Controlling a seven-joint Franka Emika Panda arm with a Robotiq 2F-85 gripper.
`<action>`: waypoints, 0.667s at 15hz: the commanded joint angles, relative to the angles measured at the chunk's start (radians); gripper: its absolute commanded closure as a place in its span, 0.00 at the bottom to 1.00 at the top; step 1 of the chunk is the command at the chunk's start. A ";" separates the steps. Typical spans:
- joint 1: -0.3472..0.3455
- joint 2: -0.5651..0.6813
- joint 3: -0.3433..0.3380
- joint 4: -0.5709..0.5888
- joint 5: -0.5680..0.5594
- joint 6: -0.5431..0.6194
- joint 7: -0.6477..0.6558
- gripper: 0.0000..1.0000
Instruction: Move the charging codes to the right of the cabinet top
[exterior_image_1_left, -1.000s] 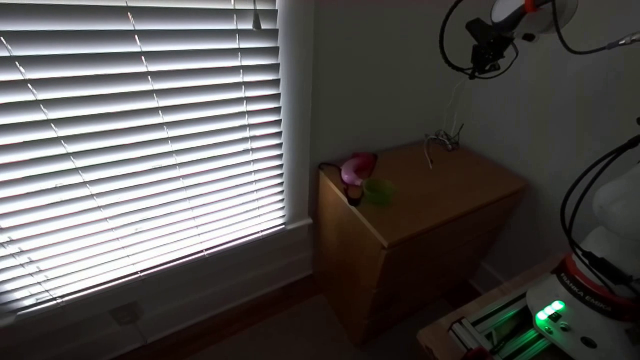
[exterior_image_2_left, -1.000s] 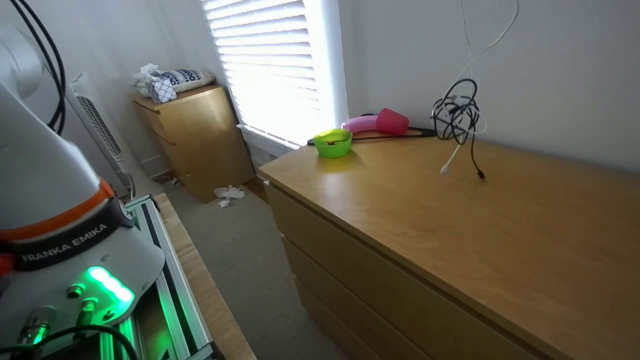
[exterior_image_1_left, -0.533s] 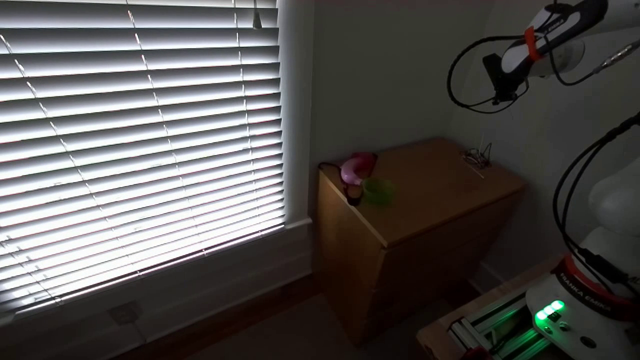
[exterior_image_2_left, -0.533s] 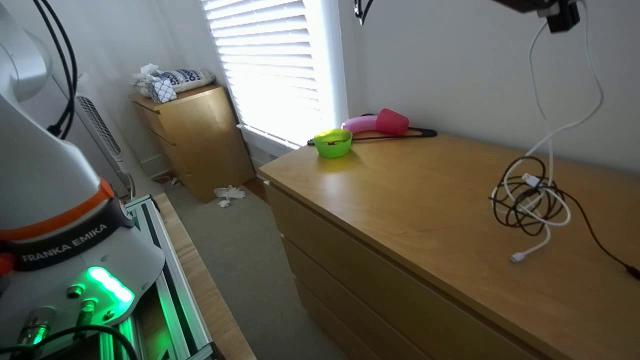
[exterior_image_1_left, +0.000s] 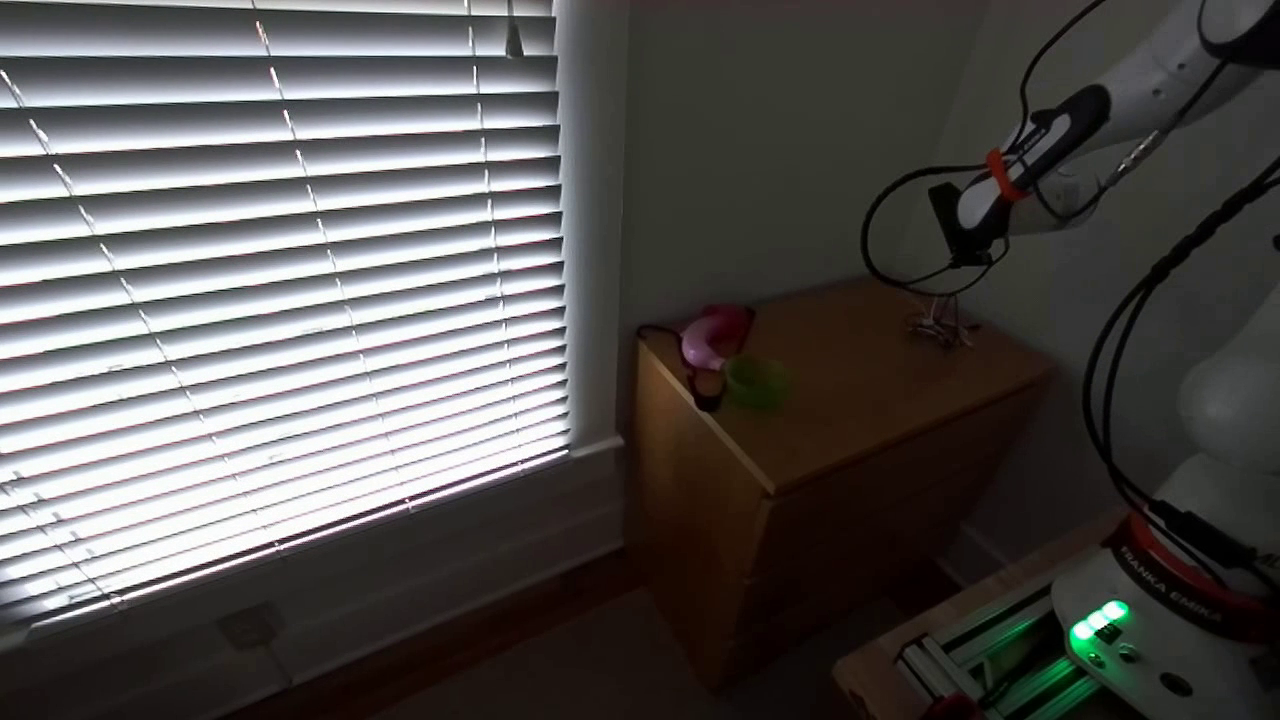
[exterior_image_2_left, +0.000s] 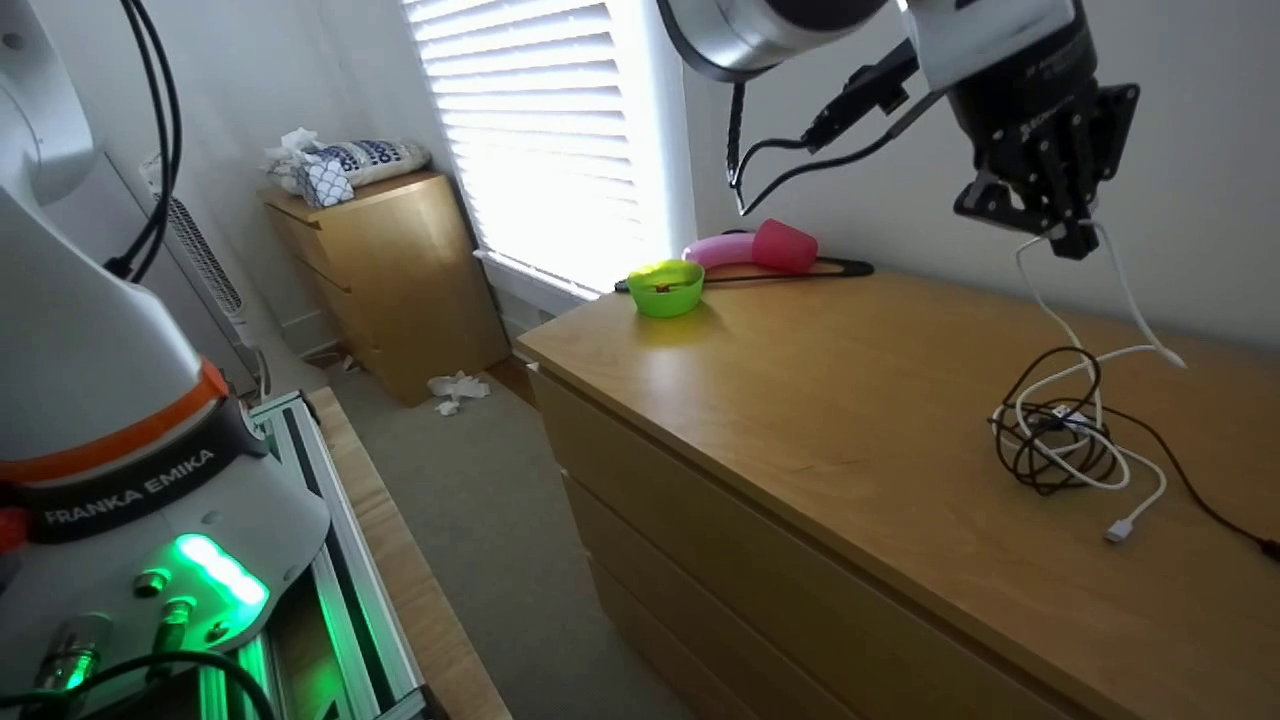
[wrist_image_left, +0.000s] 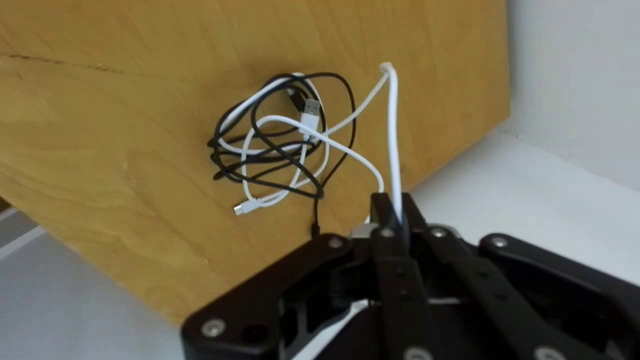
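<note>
The charging codes are a loose tangle of black and white cables with white plugs (exterior_image_2_left: 1068, 415). They appear to rest on the light tan cabinet top (exterior_image_2_left: 800, 390), toward its right part in this exterior view. They also show in the wrist view (wrist_image_left: 310, 120) and, small and dark, in an exterior view (exterior_image_1_left: 938, 328). My gripper (exterior_image_2_left: 1075, 240) is above the tangle, shut on a white cable loop that runs up from it. In the wrist view the white cable passes between the fingertips (wrist_image_left: 396, 205). The loop sags with slack under the fingers.
A green bowl (exterior_image_2_left: 666, 290), a pink-red object (exterior_image_2_left: 785, 246) and a black strap-like thing (exterior_image_2_left: 845, 266) lie at the far left of the top. A wall runs along the back. The front edge drops to drawers (exterior_image_2_left: 720, 500). A window with blinds (exterior_image_1_left: 300, 300) stands beside the cabinet.
In an exterior view the tangle has moved right and forward from the back of the top. The gripper has come down into view, and the cables now appear settled, with the held loop slack.
</note>
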 joint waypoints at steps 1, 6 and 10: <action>0.014 0.090 0.040 0.016 0.186 0.075 -0.115 0.99; -0.062 0.156 0.251 0.043 0.295 0.084 -0.322 0.99; -0.016 0.200 0.282 0.060 0.338 0.034 -0.525 0.99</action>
